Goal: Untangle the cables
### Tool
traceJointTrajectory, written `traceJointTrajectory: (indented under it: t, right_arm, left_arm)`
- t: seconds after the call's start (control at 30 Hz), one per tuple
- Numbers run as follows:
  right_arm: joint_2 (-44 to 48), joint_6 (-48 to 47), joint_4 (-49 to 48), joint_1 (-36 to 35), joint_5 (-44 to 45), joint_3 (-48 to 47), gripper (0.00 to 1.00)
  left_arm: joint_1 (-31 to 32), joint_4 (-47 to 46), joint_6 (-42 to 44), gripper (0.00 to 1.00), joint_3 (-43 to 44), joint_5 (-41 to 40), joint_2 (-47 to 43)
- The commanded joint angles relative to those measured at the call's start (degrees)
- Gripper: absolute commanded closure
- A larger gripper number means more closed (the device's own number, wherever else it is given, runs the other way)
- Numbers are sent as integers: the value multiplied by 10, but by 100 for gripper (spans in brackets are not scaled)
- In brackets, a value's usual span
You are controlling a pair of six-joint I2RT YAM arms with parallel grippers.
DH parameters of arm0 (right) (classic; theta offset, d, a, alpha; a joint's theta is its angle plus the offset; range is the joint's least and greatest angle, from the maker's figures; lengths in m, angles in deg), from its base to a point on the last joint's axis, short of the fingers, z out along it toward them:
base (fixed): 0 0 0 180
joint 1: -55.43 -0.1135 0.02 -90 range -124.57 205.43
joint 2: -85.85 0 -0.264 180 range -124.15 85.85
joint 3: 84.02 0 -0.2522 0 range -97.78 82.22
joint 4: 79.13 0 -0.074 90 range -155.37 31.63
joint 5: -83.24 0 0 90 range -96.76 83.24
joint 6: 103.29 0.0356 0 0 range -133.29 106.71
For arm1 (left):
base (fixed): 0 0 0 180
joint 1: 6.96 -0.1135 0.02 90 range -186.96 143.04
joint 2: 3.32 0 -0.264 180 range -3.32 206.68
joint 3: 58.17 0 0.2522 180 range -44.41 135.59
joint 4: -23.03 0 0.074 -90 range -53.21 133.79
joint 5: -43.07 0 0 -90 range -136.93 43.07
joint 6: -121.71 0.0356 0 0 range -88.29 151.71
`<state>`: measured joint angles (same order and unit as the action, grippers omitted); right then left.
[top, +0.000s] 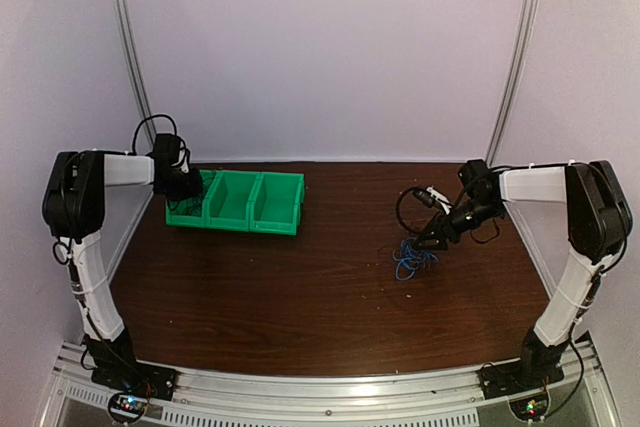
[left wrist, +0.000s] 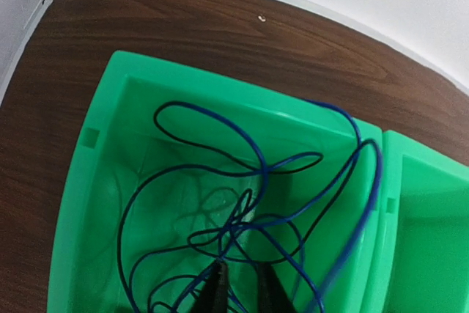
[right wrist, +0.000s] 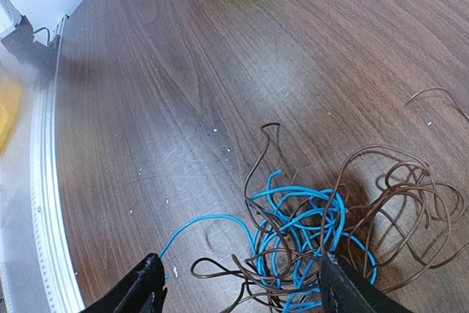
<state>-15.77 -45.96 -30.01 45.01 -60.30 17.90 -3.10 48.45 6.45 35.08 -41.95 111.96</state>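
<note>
Wood table (top: 300, 297); right tool (right wrist: 240, 262) open over cables (right wrist: 308, 214); left tool (left wrist: 242, 275) cropped in bin (left wrist: 88, 181), grip unclear.

We are seeing blue and brown cables (right wrist: 293, 219) lying tangled on the table (right wrist: 183, 71), more cables (left wrist: 242, 214) looping inside a green bin (left wrist: 80, 203).

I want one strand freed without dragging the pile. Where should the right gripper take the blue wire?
Probably the lone stretch of blue wire arcing out of the tangle in the right wrist view; come from above, jaws astride it. There it lies flat, crossing nothing.
</note>
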Motion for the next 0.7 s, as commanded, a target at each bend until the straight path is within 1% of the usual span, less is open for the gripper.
traceJointTrajectory:
  t: [0.0,0.03,0.07,0.13,0.2,0.23,0.27,0.4,0.5,0.6,0.67]
  right_arm:
    - [-4,-4,7,-3,-2,-14,27]
    - [-4,-4,7,-3,-1,-15,27]
    - [-3,-4,8,-3,1,-16,27]
    - [-1,-3,10,-3,9,-20,26]
    - [7,-1,16,-2,22,-28,23]
    - [12,-1,19,-2,27,-33,11]
    - [21,-1,22,-1,34,-37,2]
    - [60,7,27,3,72,-49,0]
    - [96,39,-1,9,144,-44,0]
    - [134,70,-39,19,211,-23,0]
    - [142,71,-44,24,217,-19,0]
  left_arm:
    - [6,7,3,73,6,-16,-58]
    - [7,12,4,66,6,-20,-70]
    - [7,18,5,61,5,-24,-82]
    - [7,29,6,53,2,-27,-106]
    - [7,36,9,47,-8,-20,-130]
    - [8,41,11,44,-13,-14,-142]
    - [7,45,15,42,-20,-5,-155]
    - [9,65,38,39,-33,13,-207]
    - [24,64,59,37,-41,28,-262]
    - [65,23,91,36,-63,77,-315]
    - [102,-19,104,37,-84,114,-340]
